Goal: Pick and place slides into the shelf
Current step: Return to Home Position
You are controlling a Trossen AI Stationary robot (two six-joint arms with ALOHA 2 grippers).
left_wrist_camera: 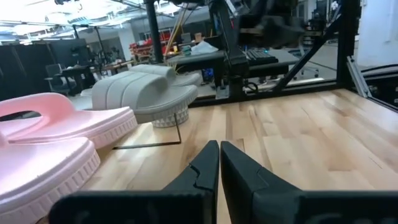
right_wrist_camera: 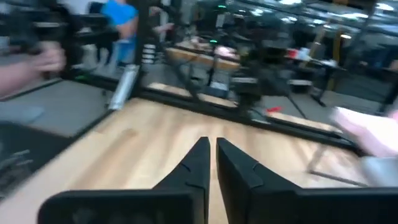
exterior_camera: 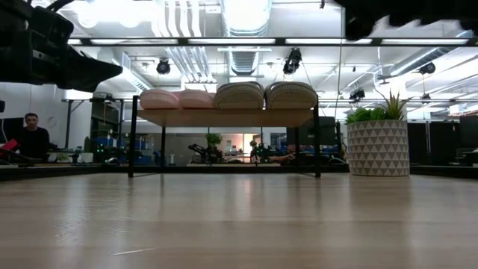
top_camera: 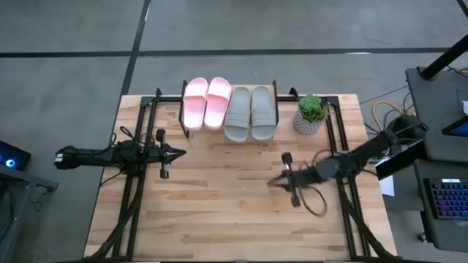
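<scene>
Grey concrete floor (top_camera: 73,58), bright ceiling lights (exterior_camera: 246,11)

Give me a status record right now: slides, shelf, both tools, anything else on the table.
shelf: low wooden-plank shelf with black metal legs, at far edge of light wooden table
pink: light pink foam slide pair, on shelf, left-arm end
grey: grey foam slide pair, on shelf beside pink pair
off shelf: no slide seen
left arm: left tool shut, empty, raised over table
right arm: right tool shut, empty, raised over table
other: green plant in white patterned pot, right of shelf
</scene>
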